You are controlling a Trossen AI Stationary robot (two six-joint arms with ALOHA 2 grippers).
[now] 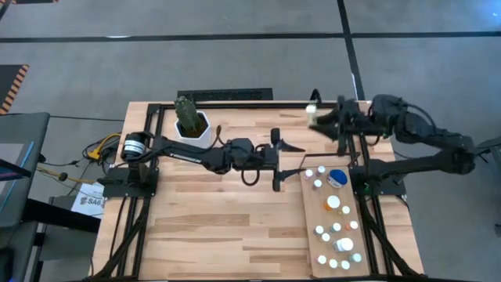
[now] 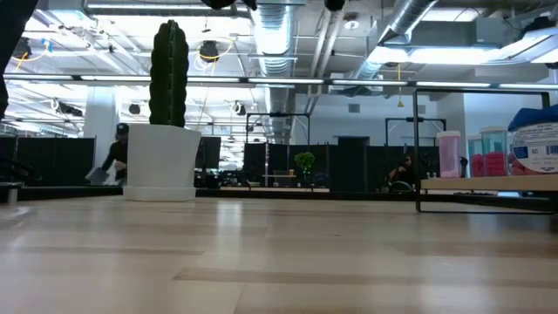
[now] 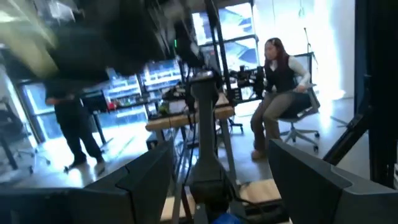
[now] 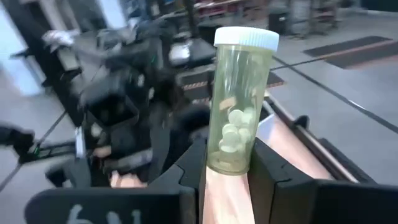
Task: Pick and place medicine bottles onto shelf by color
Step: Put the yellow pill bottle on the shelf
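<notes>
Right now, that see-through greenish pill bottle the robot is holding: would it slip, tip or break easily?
The pill bottle looks like stiff, smooth plastic, so probably tough but a bit slippery. It is only part full of tablets, so likely light. The right hand pinches it low down, and it is tall and narrow, so it may tip or roll if set down carelessly.

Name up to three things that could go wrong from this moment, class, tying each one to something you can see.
1. The right end effector grips the yellow-green bottle only near its base; the tall bottle could tilt or slip while being carried.
2. The shelf is already crowded with bottles, so setting this one down may knock over its neighbours.
3. The left end effector, open, hangs beside the shelf's far end; the arms could collide if the right one comes across.
</notes>
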